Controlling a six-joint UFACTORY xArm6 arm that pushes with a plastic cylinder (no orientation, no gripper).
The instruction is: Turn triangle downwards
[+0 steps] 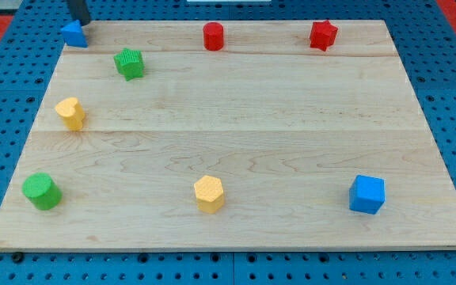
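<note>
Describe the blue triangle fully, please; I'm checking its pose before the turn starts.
The blue triangle is a small, solid-looking prism with matte blue faces, sitting flat at the wooden board's far corner at the view's top left. Its apex points toward the view's top. My tip stands right at its upper right edge, seemingly touching it. The green star, its nearest neighbour, sits apart, toward the view's lower right.

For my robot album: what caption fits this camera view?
My tip touches the blue triangle at the wooden board's top-left corner.
</note>
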